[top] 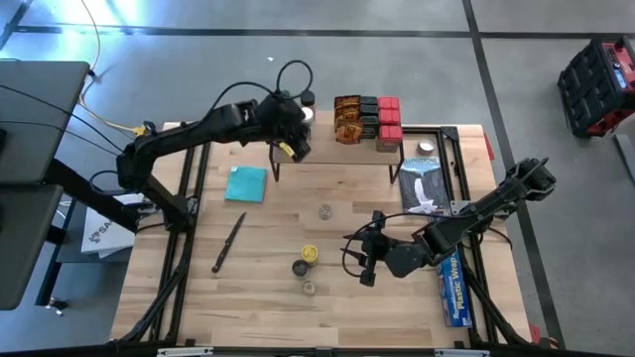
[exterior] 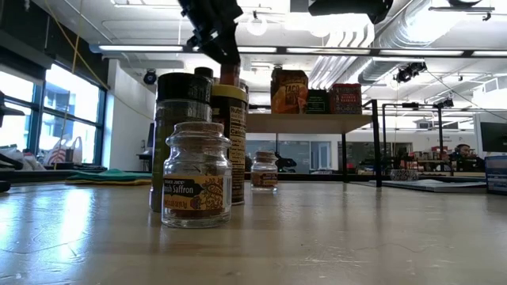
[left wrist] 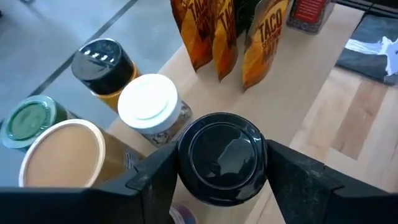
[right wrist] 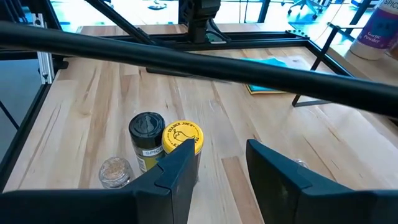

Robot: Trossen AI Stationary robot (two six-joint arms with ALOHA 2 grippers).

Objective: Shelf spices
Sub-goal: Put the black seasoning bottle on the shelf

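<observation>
Left gripper (left wrist: 221, 180) hangs over the left end of the low shelf with the light wooden top on thin black legs (top: 332, 154), its two dark fingers (left wrist: 305, 186) standing on either side of a round jar with a glossy black lid (left wrist: 222, 157); whether the pads press the jar or stand just clear of it cannot be told. Beside that jar on the shelf stand a white-lidded jar (left wrist: 149, 102), a jar with a black shaker lid (left wrist: 102, 61), a green-lidded jar (left wrist: 28, 121) and a wide tan-lidded jar (left wrist: 62, 155). Further along the shelf top stand orange-brown flat packets of taco seasoning (top: 347, 117), touching one another, then small red boxes (top: 388, 121) at the right end. Right gripper (top: 369, 266) hovers well above the large wooden tabletop (top: 278, 297), fingers parted with nothing between them, near a yellow-lidded jar (top: 310, 254) and a dark-lidded jar (top: 300, 268) that stand together; a small clear glass saffron jar (exterior: 196, 176) is next to them, and another small clear jar (top: 324, 211) stands apart nearer the shelf. A teal square cloth (top: 246, 184), a black knife (top: 228, 243) and a long blue plastic-wrap box (top: 451, 288) also lie on the table.
</observation>
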